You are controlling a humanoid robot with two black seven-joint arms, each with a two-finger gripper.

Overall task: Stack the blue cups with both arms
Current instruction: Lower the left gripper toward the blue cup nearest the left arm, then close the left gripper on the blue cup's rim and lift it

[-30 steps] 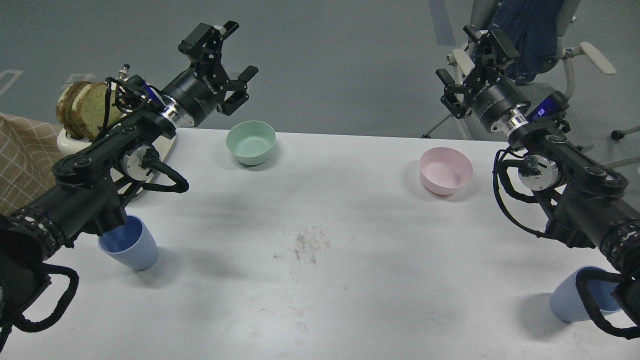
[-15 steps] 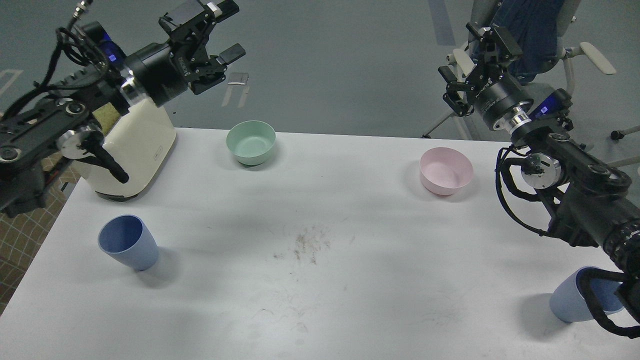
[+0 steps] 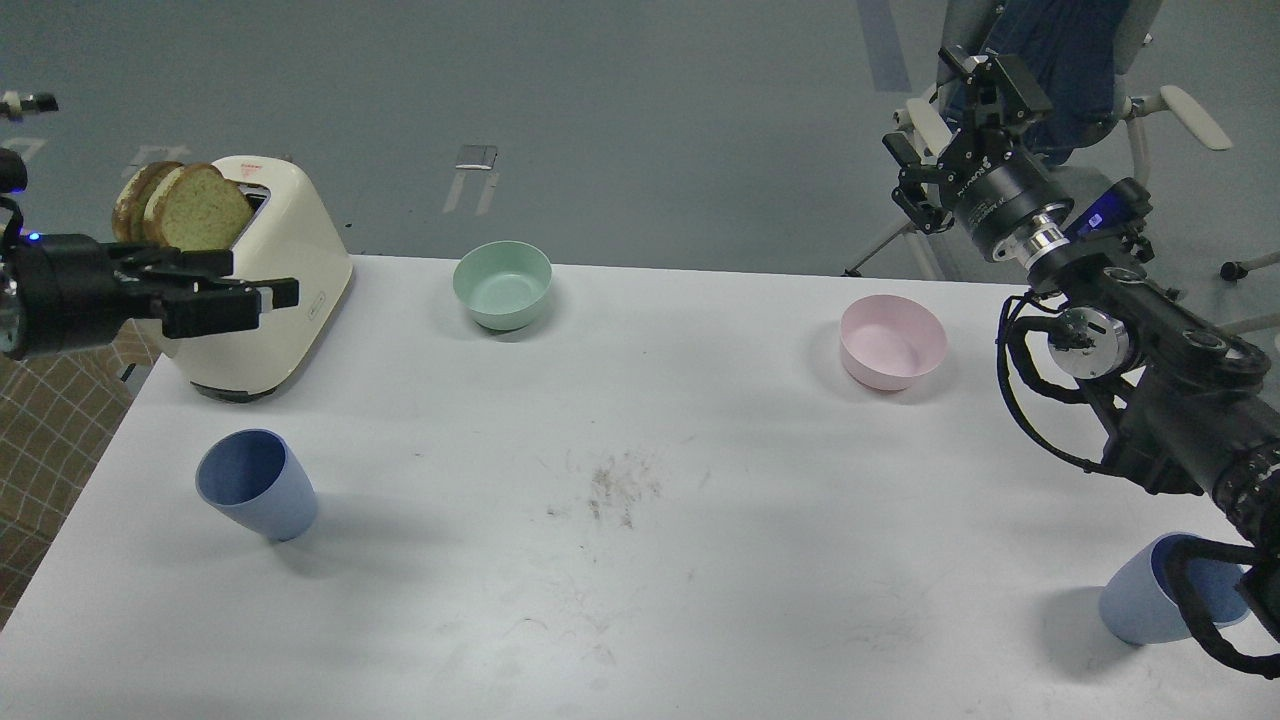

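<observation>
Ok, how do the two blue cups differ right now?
The left blue cup stands fully in view near the table's left edge, in front of the toaster; the right blue cup sits at the near right corner, partly hidden by the right arm's cable. The left pincer is in front of the toaster, well above its cup; the right pincer is raised far from its cup. Both are upright, apart, ungrasped.

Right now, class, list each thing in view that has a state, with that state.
Left blue cup: upright, empty, unheld.
Right blue cup: upright, partly hidden by cable.
Green bowl: upright, empty.
Pink bowl: upright, empty.
Toaster: bread raised.
Right end effector: open, empty.
</observation>
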